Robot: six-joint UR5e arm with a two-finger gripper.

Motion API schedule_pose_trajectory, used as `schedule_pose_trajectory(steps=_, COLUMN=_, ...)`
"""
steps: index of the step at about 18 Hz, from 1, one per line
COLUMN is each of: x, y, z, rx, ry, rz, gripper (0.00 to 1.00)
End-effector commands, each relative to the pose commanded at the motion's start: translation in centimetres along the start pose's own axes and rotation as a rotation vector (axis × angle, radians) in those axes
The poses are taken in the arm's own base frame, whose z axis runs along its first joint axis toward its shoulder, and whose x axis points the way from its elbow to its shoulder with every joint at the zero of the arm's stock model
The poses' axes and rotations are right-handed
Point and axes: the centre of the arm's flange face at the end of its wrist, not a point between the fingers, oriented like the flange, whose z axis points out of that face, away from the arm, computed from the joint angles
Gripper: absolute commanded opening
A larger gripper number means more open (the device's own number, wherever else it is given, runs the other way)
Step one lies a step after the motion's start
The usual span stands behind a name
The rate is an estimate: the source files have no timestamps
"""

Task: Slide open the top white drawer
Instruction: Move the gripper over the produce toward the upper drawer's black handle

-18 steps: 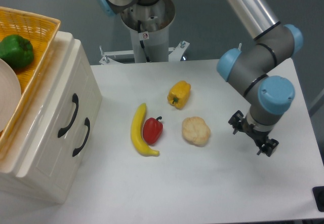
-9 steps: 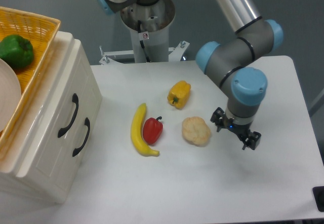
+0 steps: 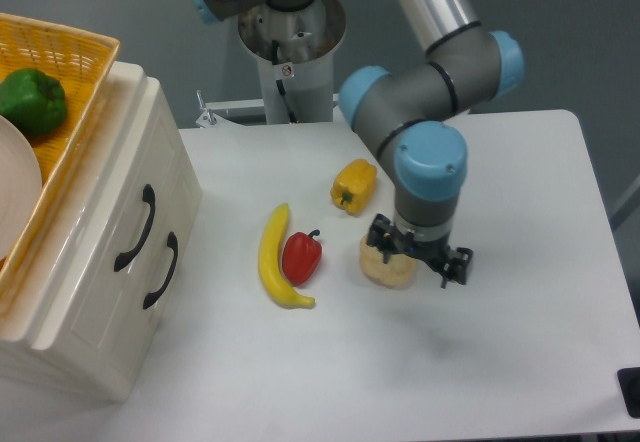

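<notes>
The cream-white cabinet (image 3: 90,292) stands at the table's left edge. The top white drawer (image 3: 112,197) is shut, its curved black handle (image 3: 137,227) flush against the panelled front. Just below it sits the lower drawer front with its own black handle (image 3: 161,271), also shut. My gripper (image 3: 418,254) points down over the middle of the table, far right of the cabinet, right above a piece of bread. Its black fingers (image 3: 378,234) stick out on both sides of the wrist, spread apart, holding nothing.
A yellow wicker basket (image 3: 70,52) with a green pepper (image 3: 32,100) sits on the cabinet top. A banana (image 3: 272,257), red pepper (image 3: 302,256), yellow pepper (image 3: 354,185) and piece of bread lie between cabinet and gripper. The robot base (image 3: 292,37) stands behind.
The arm has swung left from the table's right side, carrying the gripper across until it hangs over the bread. The drawers and the produce have not moved.
</notes>
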Motion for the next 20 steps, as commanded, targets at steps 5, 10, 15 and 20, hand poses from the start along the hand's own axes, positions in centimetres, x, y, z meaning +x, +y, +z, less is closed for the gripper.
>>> schedule_pose_trajectory(steps=5, x=6.7, y=-3.1, z=-2.7, rx=0.069, ry=0.050, rz=-0.075, gripper=1.00)
schedule_pose_trajectory(steps=10, x=11.8, y=-5.0, z=-2.8, rx=0.059, ry=0.126, rz=-0.100, gripper=1.00)
schedule_pose_trajectory(steps=15, x=14.4, y=-5.1, z=-3.9, rx=0.079, ry=0.275, rz=-0.116, gripper=1.00)
schedule_pose_trajectory(steps=20, x=15.2, y=-5.5, z=-4.4, rx=0.108, ry=0.330, rz=-0.171, gripper=1.00)
